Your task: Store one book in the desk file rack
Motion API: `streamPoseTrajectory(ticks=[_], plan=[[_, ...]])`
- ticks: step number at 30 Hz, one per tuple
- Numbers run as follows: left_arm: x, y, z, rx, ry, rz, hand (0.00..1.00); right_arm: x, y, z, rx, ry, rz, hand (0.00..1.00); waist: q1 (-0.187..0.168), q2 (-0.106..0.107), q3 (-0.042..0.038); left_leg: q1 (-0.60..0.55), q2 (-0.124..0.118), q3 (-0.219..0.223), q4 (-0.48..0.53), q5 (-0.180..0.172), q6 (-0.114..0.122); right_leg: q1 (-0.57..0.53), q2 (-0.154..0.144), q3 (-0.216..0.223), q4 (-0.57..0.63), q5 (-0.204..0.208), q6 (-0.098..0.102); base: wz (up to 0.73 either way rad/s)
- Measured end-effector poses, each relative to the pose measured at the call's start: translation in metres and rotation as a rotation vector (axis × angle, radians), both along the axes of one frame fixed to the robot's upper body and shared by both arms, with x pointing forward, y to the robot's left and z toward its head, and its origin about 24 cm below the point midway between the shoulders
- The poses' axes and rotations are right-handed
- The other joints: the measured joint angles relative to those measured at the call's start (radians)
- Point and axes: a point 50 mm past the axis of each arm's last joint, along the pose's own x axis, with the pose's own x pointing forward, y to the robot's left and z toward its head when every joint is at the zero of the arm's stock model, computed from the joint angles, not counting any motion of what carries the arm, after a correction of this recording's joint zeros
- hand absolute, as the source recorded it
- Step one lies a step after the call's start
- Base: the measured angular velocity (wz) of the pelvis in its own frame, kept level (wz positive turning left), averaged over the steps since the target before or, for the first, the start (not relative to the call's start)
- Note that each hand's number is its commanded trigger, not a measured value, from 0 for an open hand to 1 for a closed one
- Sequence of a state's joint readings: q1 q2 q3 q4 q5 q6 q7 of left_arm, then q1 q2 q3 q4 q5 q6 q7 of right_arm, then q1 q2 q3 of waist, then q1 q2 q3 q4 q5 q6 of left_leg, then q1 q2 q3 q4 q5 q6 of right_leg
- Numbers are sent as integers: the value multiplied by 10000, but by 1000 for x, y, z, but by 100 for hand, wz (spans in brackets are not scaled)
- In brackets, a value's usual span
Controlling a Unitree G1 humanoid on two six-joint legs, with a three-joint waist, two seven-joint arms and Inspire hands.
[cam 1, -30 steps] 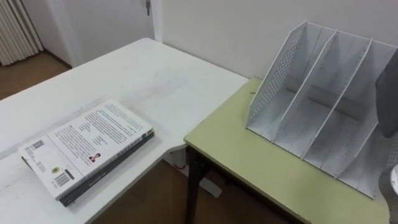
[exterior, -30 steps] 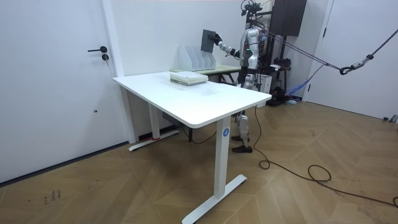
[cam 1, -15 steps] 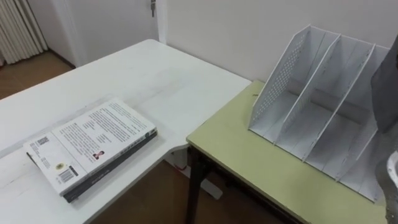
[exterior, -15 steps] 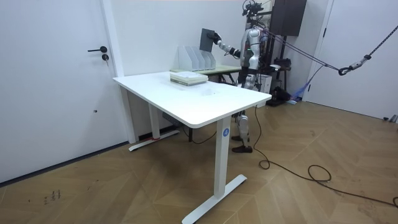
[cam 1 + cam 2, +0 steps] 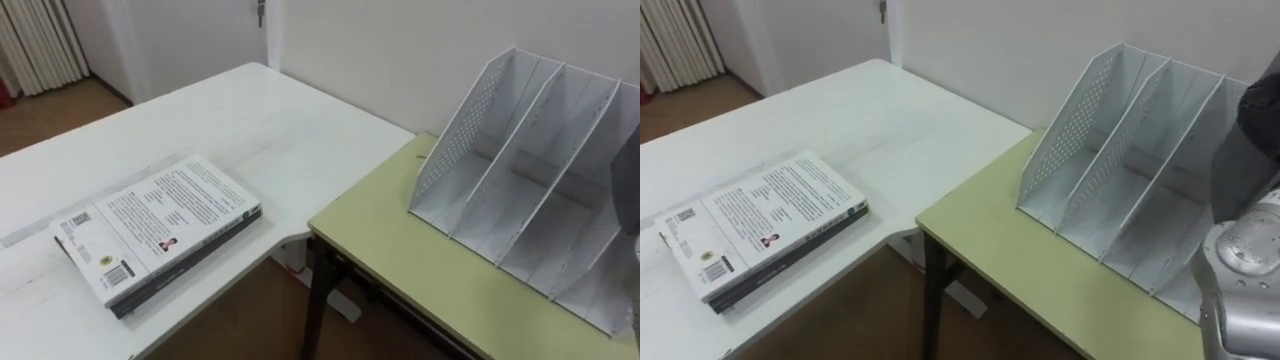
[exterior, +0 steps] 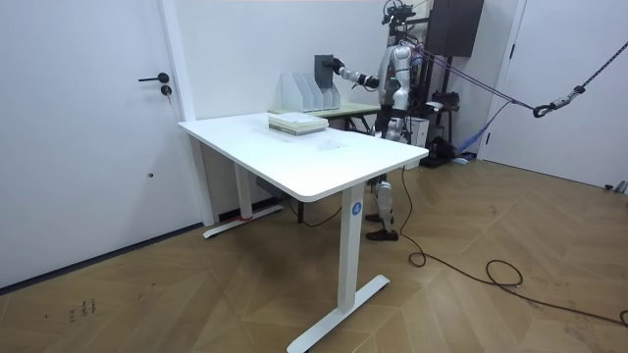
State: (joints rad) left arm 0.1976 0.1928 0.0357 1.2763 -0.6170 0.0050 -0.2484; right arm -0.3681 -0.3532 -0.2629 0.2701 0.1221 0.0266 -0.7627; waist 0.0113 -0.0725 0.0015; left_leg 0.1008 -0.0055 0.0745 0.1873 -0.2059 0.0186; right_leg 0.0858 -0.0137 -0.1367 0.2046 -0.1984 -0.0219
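Above the file rack (image 5: 1110,160), the right hand (image 6: 340,66) has its fingers clenched on the dark book (image 6: 325,71), held upright. Step: insertion. Next, I judge: lower it from the fingers between dividers, then release.

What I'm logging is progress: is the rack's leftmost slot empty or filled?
Empty: the leftmost slot of the file rack shows bare walls and floor; the dark book is held at its far-right end.
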Motion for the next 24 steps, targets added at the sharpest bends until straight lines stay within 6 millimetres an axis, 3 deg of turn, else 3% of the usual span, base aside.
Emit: streamPoseTrajectory(ticks=[6,9,15,23,24], plan=[[3,4,1,-81,56,-84,0,11,-5,-13,1451,778,465,100,-38,-95,-13,-26,-7,-53,7,0,0,-14,-10,-34,-20,-5,6,0],[6,7,3,8,6,-385,0,12,-10,-19,1595,1240,304,100,-44,-121,-58,-58,-23,-82,8,1,2,-38,-21,-34,-24,-14,18,2],[4,11,4,40,271,-260,0,17,-26,-17,1597,1941,-93,100,-101,-141,-116,-103,-52,-214,21,6,11,-19,-44,-111,-31,-10,27,3],[2,14,5,89,437,-319,0,14,-51,-10,1242,2775,-272,100,-90,-130,-128,-157,-48,-228,99,6,11,-6,-47,-192,-24,-10,26,3],[2,14,5,59,477,-286,0,14,-53,-10,1233,2859,-252,75,-100,-120,-140,-148,-49,-220,100,6,11,-7,-52,-188,-14,-10,26,0]])
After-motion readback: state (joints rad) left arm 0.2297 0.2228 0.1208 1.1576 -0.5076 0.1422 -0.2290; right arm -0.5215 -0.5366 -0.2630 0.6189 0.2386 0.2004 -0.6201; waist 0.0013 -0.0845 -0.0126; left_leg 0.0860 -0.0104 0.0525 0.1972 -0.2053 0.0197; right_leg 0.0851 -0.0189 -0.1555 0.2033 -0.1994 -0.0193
